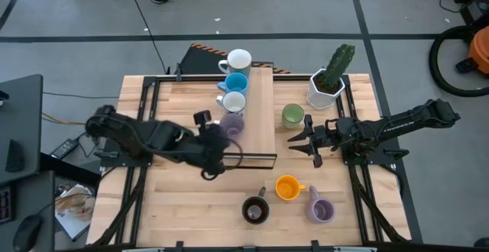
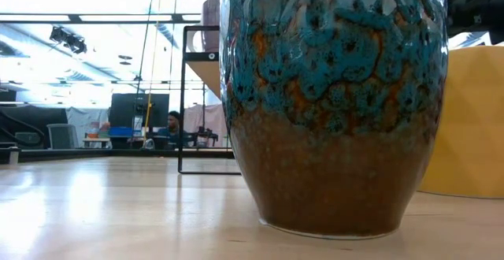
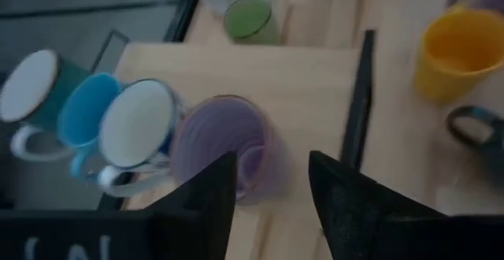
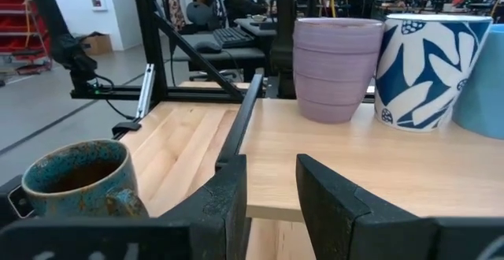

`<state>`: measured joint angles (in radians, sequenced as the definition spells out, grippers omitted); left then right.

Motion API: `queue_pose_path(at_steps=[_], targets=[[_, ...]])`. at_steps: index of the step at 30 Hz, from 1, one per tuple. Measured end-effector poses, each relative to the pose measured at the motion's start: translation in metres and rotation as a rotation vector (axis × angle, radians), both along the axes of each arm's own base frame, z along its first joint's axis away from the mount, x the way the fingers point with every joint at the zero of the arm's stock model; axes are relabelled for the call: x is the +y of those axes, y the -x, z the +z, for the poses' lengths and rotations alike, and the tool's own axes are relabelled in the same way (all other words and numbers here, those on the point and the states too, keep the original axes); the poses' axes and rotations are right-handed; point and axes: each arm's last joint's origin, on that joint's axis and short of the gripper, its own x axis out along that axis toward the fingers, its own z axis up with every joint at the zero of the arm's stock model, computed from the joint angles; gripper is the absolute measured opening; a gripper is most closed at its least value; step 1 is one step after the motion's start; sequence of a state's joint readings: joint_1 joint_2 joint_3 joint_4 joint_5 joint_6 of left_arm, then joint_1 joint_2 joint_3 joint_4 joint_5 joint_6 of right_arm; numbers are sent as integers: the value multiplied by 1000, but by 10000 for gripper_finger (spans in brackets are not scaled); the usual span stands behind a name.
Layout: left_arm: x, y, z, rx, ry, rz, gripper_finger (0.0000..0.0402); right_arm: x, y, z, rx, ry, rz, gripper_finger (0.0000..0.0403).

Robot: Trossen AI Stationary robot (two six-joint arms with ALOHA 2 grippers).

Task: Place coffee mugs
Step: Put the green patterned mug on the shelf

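Mugs: you have four lined on the raised board (image 1: pixel 260 114) (lavender mug (image 1: pixel 231 124) last). Four remain on the table (image 1: pixel 176 206). Left gripper (image 1: pixel 221 141) open, holding nothing; right gripper (image 1: pixel 304 139) open, idle.

Eight mugs, all upright.
Four line the raised board (image 1: pixel 256 111): white mug (image 1: pixel 239 59), blue mug (image 1: pixel 236 82), white-rimmed mug (image 1: pixel 234 102), lavender mug (image 1: pixel 231 123); green mug (image 1: pixel 293 115), orange mug (image 1: pixel 286 187), brown mug (image 1: pixel 254 209) and second lavender mug (image 1: pixel 321 209) stand on the table (image 1: pixel 183 206).

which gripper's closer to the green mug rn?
Right. The right gripper sits just beside the green mug, fingers apart. The left gripper is across the raised board, by the lavender mug.
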<state>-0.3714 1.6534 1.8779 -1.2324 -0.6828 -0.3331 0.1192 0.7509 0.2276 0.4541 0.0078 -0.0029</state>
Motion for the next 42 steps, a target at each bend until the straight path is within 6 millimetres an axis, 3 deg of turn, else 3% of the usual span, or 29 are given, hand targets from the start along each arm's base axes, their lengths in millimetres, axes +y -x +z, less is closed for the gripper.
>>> queue_pose_path(at_steps=[8,16,20,31,37,42], targets=[[-5,36,-45,-277,46,-122,146,-2,-5,-9,69,26,-78,117],[2,79,-85,-506,-44,-296,142,-7,-6,-17,140,102,-234,117],[10,97,-103,-635,-77,-333,142,-11,-11,-5,244,104,-414,117],[24,116,-133,-903,-134,-307,142,-25,-38,22,572,49,-640,117],[33,128,-158,-976,-247,-353,142,-33,-47,19,705,1,-592,124],[46,140,-179,-1016,-285,-304,142,-36,-47,18,794,10,-600,160]])
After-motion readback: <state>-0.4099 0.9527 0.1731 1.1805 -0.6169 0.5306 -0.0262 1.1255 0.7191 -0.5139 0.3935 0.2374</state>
